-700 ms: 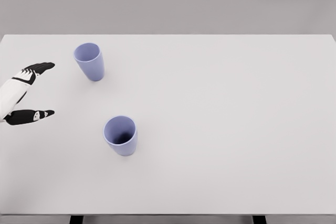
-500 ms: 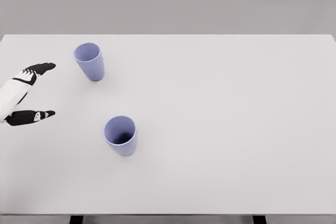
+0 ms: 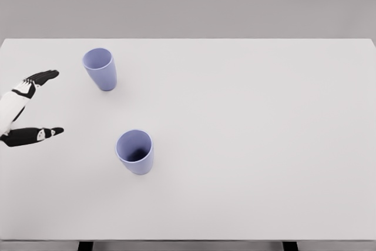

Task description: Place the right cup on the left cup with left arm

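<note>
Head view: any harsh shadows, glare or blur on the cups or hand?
Head view: even, flat lighting; only faint soft shadows beside the near cup and far cup; no glare on the table; left hand slightly soft-edged but readable.

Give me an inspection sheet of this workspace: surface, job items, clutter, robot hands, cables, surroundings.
Surface: flat white table, dark legs showing at the near edge.
Job items: right lavender plastic cup upright, open end up, nearer the camera; left lavender plastic cup upright, farther back. The two stand apart, not stacked.
Clutter: nothing seen.
Robot hands: left robot hand at the left edge, fingers spread, holding nothing, clear of both cups; right robot hand not in view.
Cables: nothing seen.
Surroundings: plain grey backdrop.
</note>
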`<state>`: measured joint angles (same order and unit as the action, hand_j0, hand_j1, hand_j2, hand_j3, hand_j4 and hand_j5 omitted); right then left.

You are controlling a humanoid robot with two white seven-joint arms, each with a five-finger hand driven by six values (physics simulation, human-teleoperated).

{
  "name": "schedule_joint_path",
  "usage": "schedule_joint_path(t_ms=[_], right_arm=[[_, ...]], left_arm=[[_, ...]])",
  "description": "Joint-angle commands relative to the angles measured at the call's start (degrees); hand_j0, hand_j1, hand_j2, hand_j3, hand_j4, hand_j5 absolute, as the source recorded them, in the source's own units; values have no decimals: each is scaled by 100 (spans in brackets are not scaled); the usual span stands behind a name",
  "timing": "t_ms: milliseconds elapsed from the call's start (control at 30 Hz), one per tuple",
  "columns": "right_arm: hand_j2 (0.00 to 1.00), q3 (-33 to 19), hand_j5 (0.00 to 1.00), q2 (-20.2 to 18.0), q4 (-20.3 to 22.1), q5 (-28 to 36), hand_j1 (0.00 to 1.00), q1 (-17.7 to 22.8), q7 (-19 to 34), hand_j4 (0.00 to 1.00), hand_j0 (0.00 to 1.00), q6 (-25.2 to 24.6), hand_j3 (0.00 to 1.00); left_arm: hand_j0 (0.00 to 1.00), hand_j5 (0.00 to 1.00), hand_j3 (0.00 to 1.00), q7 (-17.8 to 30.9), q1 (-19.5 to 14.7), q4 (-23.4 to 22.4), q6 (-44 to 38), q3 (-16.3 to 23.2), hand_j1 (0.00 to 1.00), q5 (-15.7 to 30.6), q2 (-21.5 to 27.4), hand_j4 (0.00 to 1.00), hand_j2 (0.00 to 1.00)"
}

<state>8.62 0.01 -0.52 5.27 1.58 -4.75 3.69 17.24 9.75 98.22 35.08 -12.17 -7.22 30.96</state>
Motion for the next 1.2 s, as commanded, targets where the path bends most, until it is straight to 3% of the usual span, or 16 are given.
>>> schedule_joint_path(t_ms=[0,33,67,167,233,333,433,533,767,1167], right_arm=[[100,0,100,-1,0,1,100,0,0,100,100,0,100],[100,0,100,-1,0,1,100,0,0,100,100,0,100],[100,0,100,-1,0,1,100,0,0,100,100,0,100],[100,0,100,-1,0,1,100,0,0,100,100,0,100],[100,0,100,-1,0,1,100,0,0,100,100,0,100],[100,0,100,-1,0,1,100,0,0,100,100,0,100],[100,0,100,-1,0,1,100,0,0,100,100,0,100],[100,0,100,-1,0,1,100,0,0,100,100,0,100],[100,0,100,-1,0,1,100,0,0,100,100,0,100],[100,0,100,-1,0,1,100,0,0,100,100,0,100]], left_arm=[[100,100,100,-2,0,22,-8,469,100,1115,419,100,100],[100,100,100,16,44,31,-8,1022,100,1897,831,100,100],[100,100,100,60,53,39,-8,1234,100,2180,1026,100,100],[100,100,100,639,44,171,-8,1314,100,2989,1140,100,100],[100,100,100,895,62,294,-8,1305,100,3068,1123,100,100],[100,100,100,965,211,303,-1046,1314,100,3297,1131,100,100],[100,100,100,965,325,312,-1293,1331,100,3534,1123,100,100],[100,100,100,965,378,303,-2110,1463,100,3552,1061,100,100],[100,100,100,965,316,268,-2401,1973,100,3604,903,100,100],[100,100,100,974,264,233,-2330,2008,100,3657,411,100,100]])
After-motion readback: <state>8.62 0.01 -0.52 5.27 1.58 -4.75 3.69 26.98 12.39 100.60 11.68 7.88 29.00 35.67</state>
